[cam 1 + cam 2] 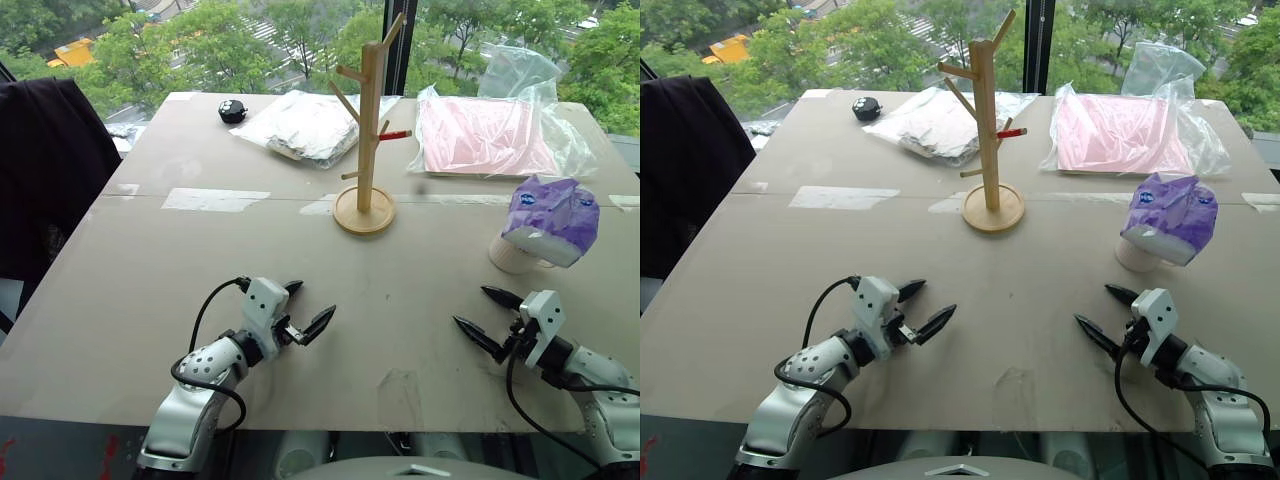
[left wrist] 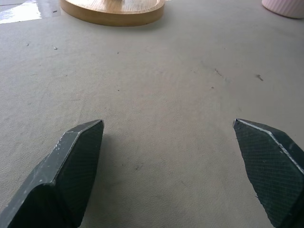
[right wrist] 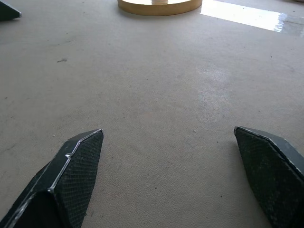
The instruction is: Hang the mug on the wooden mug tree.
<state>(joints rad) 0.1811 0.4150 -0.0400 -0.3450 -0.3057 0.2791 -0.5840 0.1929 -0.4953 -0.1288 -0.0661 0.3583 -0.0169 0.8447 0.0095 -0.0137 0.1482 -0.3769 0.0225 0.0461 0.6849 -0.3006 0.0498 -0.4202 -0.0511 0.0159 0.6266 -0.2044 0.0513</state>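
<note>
Big grey table (image 1: 150, 300) first, running from the near edge to the window side. At the far right corner, a pink sheet in a clear bag (image 1: 485, 135); toward the far edge left of centre, a second clear bag with pale contents (image 1: 305, 125), and just left of that a small black round thing (image 1: 232, 111), too small to identify. Dead centre, a little toward the far edge, the wooden mug tree (image 1: 369, 130), upright on its round base, one red-tipped peg pointing right, pegs bare. Over by the right edge, the purple-and-white plastic bag (image 1: 552, 218) draped over the mug (image 1: 510, 257), mug down on the table, only its pale lower side peeking out, well apart from the tree. Near the front edge on the left, the left gripper (image 1: 305, 310), fingers spread wide, nothing between them, low over the surface. Near the front edge on the right, the right gripper (image 1: 487, 315), fingers likewise spread, empty, just short of the mug.
</note>
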